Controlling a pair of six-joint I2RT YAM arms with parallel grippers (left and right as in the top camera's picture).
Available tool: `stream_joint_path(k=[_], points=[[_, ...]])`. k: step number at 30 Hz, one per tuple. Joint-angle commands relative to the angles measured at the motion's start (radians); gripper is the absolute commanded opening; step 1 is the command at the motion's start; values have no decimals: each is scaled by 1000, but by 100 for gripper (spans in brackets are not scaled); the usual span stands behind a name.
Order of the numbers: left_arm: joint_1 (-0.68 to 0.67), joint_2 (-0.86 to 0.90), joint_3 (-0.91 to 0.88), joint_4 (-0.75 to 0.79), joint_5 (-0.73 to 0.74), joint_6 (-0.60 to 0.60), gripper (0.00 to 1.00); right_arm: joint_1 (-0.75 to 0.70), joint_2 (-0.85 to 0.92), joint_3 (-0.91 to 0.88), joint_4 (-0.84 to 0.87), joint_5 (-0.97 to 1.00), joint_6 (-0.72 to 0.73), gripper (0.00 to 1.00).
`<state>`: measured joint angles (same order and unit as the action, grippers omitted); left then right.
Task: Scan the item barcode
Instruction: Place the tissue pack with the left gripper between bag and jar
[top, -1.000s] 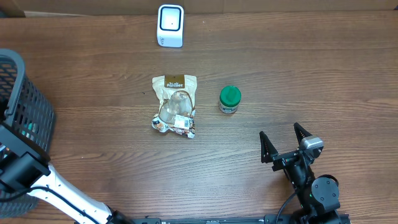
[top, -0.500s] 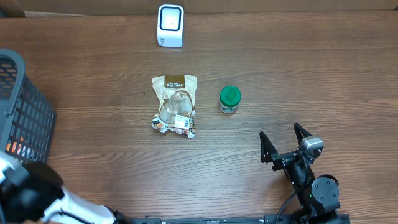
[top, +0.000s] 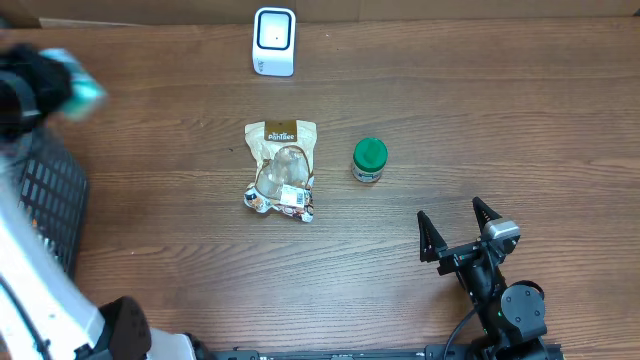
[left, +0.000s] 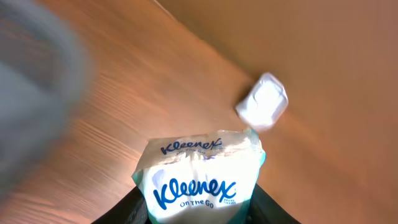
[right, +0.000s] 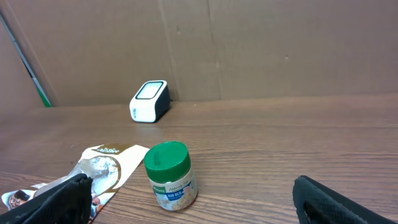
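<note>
My left gripper (left: 199, 214) is shut on a white and teal Kleenex tissue pack (left: 198, 177), whose printed front faces the wrist camera; no barcode shows. In the overhead view the left gripper (top: 30, 85) is a dark blur at the far left with the teal tissue pack (top: 85, 92) beside it, above the basket. The white scanner (top: 274, 40) stands at the back of the table and also shows as a blurred scanner (left: 262, 102) ahead of the pack. My right gripper (top: 460, 238) rests open near the front right, holding nothing.
A black mesh basket (top: 45, 205) stands at the left edge. A snack pouch (top: 281, 170) lies mid-table and a green-lidded jar (top: 369, 159) stands to its right; the jar (right: 170, 177) is just ahead of my right gripper (right: 199, 202). Cardboard walls the back.
The left arm has swung up out of the basket area with the tissue pack, moving fast towards the back. The right arm has not moved.
</note>
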<state>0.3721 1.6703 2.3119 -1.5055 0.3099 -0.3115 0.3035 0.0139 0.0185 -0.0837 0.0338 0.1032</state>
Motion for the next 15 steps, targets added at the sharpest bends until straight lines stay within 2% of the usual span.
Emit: stream_joint_path(k=[1,8,15], points=[[-172,35,-55,-28,-36,80,38,4,-11,-10,3,10,-7,100],[-491,95,-262,31,-124,71,40,4,-11,-10,3,10,-7,100],[-713,188,-493,195,-99,-39,41,4,-11,-10,3,10,-7,100]])
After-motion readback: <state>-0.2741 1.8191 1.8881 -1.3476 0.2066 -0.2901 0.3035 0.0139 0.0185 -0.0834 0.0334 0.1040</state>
